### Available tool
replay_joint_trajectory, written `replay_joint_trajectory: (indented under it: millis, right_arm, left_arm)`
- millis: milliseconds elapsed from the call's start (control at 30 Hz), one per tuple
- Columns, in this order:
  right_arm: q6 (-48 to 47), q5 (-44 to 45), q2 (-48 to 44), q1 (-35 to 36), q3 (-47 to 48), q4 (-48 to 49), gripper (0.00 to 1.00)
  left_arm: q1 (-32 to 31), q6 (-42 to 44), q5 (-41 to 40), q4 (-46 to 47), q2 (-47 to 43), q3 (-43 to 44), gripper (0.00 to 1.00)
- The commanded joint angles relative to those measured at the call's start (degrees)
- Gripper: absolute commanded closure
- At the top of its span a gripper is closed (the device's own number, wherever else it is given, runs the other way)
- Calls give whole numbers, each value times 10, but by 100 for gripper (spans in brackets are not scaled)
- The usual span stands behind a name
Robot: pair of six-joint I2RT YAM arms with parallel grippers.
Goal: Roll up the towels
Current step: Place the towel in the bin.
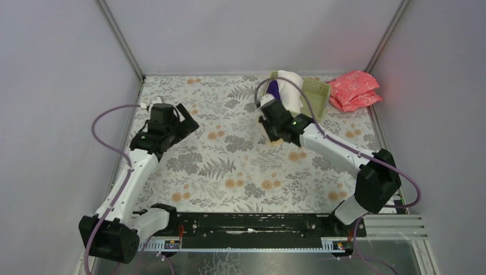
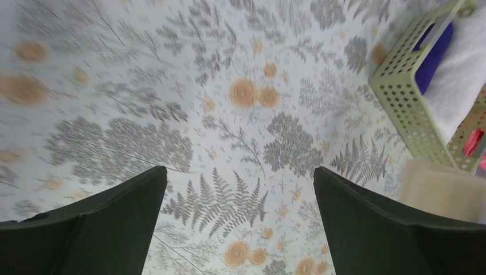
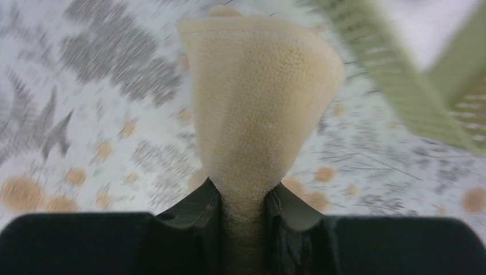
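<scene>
Floral-patterned surface (image 1: 229, 166) lay beneath the left pincer (image 2: 240, 183), which gaped wide and empty. Farther on, the right pincer (image 3: 243, 195) was clamped on the pale yellow towel (image 3: 258, 97), just before the green basket (image 1: 318, 94) holding the white towel (image 1: 292, 91) and purple towel (image 1: 274, 89). Pink packets (image 1: 355, 90) lay against grey walls.

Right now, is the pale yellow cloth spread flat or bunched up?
Bunched up: the pale yellow towel is gathered into a cone, its narrow end pinched in the right gripper.

right hand (image 3: 243, 200) | pinching pale yellow towel (image 3: 261, 103) | green basket (image 3: 412, 97) beside
</scene>
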Motion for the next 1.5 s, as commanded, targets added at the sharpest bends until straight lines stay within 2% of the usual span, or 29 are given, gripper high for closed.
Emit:
replay_joint_trajectory:
  millis: [0,133,233,567,733,967,1200,1367,1467]
  right_arm:
    - [18,121,-19,-87,82,-52,99]
    - [24,208,29,-155,156,-85,100]
    - [16,248,74,-199,202,-78,100]
    - [9,277,282,-285,353,-31,100]
    - [6,192,380,-304,415,-29,100]
    - [18,33,426,-323,406,26,97]
    - [52,-79,452,-356,399,27,82]
    - [52,-69,390,-357,344,54,62]
    - [47,-58,354,-358,322,65,54]
  left_arm:
    - [16,125,-100,-92,-58,49,0]
    - [17,149,-166,-86,-88,39,0]
    - [18,147,-159,-66,-100,14,0]
    - [24,148,-156,-63,-101,0,0]
    - [26,147,-159,-63,-101,-3,0]
    - [31,148,-150,-62,-93,-5,0]
    - [39,149,-143,-58,-93,-9,0]
    - [45,150,-131,-56,-88,-9,0]
    - [48,150,-127,-56,-87,-9,0]
